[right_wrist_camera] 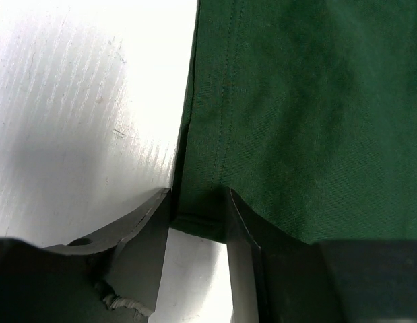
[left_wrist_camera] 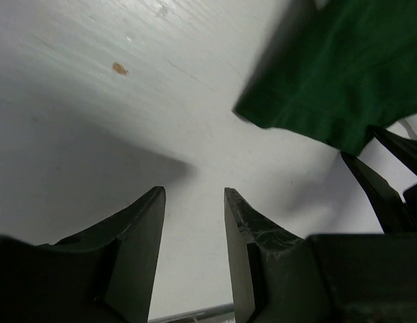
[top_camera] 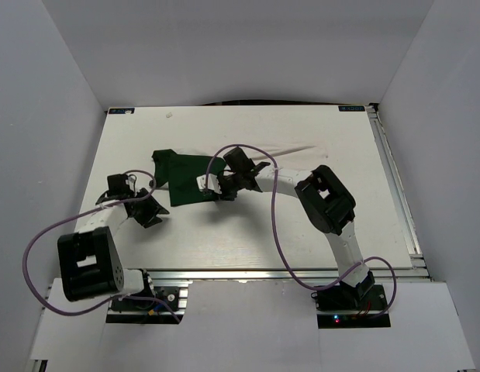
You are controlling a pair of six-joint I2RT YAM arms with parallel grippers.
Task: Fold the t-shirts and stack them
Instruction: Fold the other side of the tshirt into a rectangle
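The t-shirt (top_camera: 181, 174) lies bunched left of the table's middle. Only its dark green cloth shows. My right gripper (top_camera: 218, 188) is at its right edge. In the right wrist view the green cloth (right_wrist_camera: 302, 101) fills the upper right, and my right gripper (right_wrist_camera: 199, 195) stands open with the cloth's hemmed corner between its fingertips. My left gripper (top_camera: 150, 214) is just left of and below the shirt. In the left wrist view it (left_wrist_camera: 195, 192) is open and empty over bare table, with the green cloth (left_wrist_camera: 336, 74) beyond it at the upper right.
The white table (top_camera: 317, 225) sits inside white walls on the left, back and right. An aluminium rail (top_camera: 247, 273) runs along the near edge. Purple cables (top_camera: 274, 232) loop over both arms. A small brown speck (left_wrist_camera: 119, 68) marks the table.
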